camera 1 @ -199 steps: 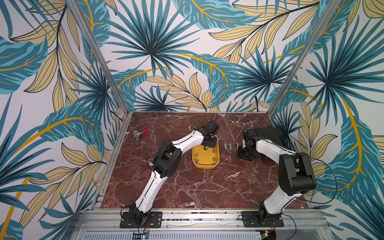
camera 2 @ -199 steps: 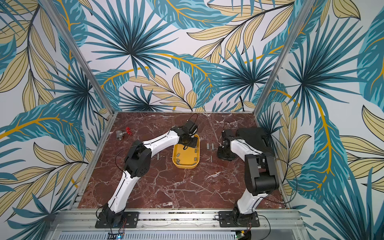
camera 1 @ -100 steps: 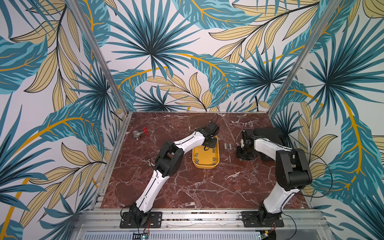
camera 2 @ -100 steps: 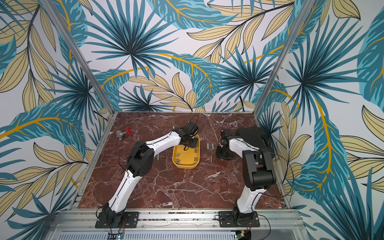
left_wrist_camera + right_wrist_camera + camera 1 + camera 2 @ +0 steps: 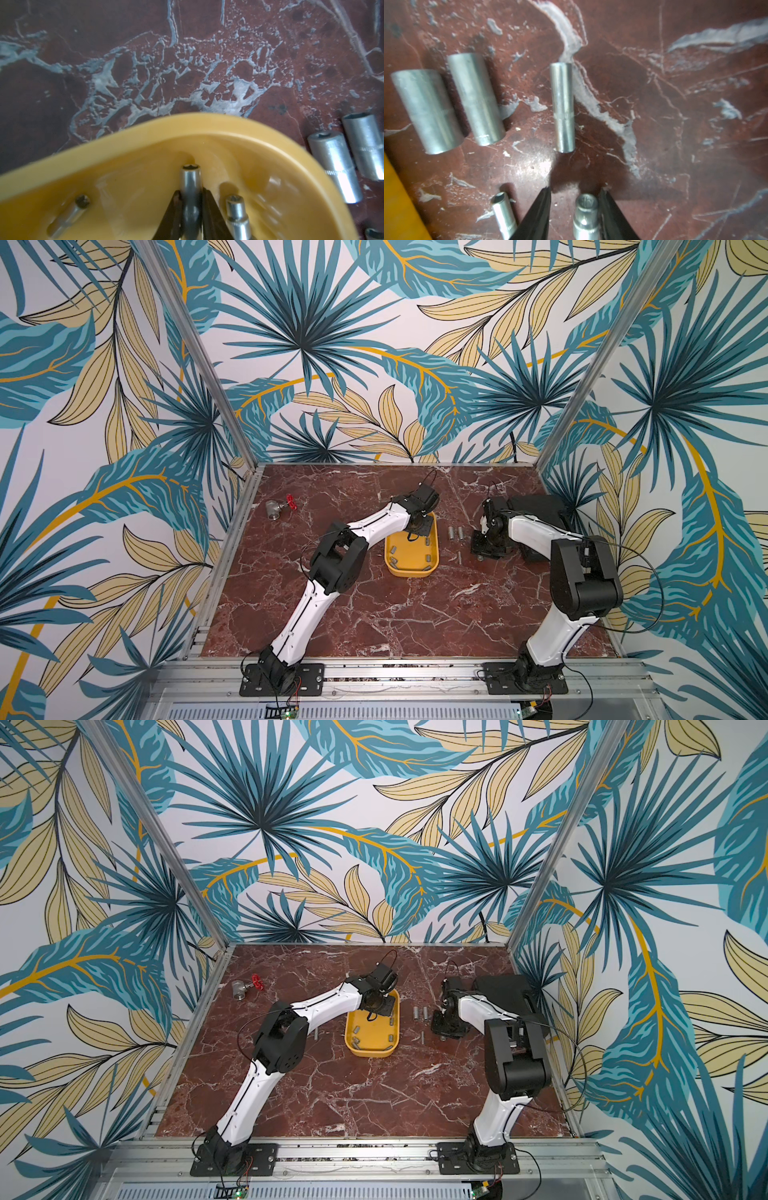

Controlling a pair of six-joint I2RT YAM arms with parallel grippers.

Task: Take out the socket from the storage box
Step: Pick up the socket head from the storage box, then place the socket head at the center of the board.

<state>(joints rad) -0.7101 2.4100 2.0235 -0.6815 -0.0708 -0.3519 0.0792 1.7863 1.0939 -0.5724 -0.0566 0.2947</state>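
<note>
Closure was the change: the left gripper (image 5: 191, 192) had drawn its jaws in and now pinched a slim socket (image 5: 189, 176) at the far end of the storage box (image 5: 145, 135), so the pick looked made and the lift remained. Whether the socket had left the box floor, the blurred wrist view did not show. A valve (image 5: 279, 508) lay well clear near the far-left corner of the surface (image 5: 415, 614). Two neighbouring sockets (image 5: 236, 216) flanked the jaws and the box's end wall rose just beyond, so straight up seemed the freest way. Off the box's right edge lay two wider sockets (image 5: 334, 164). The right gripper (image 5: 575, 187) hung open astride a short socket (image 5: 586, 207), beside the black case (image 5: 536, 508).
</note>
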